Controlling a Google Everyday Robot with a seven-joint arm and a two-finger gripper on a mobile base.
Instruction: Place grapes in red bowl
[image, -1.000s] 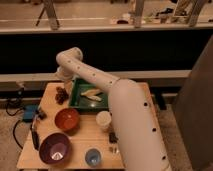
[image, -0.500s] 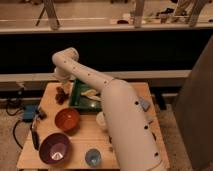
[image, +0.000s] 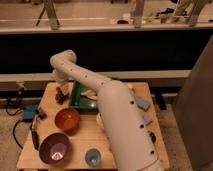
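robot arm reaches over grapes at a cluttered table. the thick white arm sweeps across the light wooden table, hiding much of the flat green tray just beyond and right of the round orange-red bowl. the gripper hangs beyond the red bowl, toward the table's far left corner. it is largely masked by the arm's own wrist and merges with the dark mass below it; whether it is clenched or released cannot be told.

that mass is the small bunch of dark red-purple grapes, lying on the wood beyond the red bowl and left of the tray, outside the bowl. single berries cannot be made out, nor whether the gripper touches them. the red bowl shows a smooth, glossy inside.

nearer the camera than the red bowl, slightly left, stands a larger purple bowl; a small blue-grey cup stands nearer still, to the right. left of the red bowl, past the table's edge, sits a blue box. grey-blue shapes far right of the red bowl, past the arm, are unclear.

against a second ago, the arm's elbow has swung left and its bulk covers more of the tray; the grapes have not moved.
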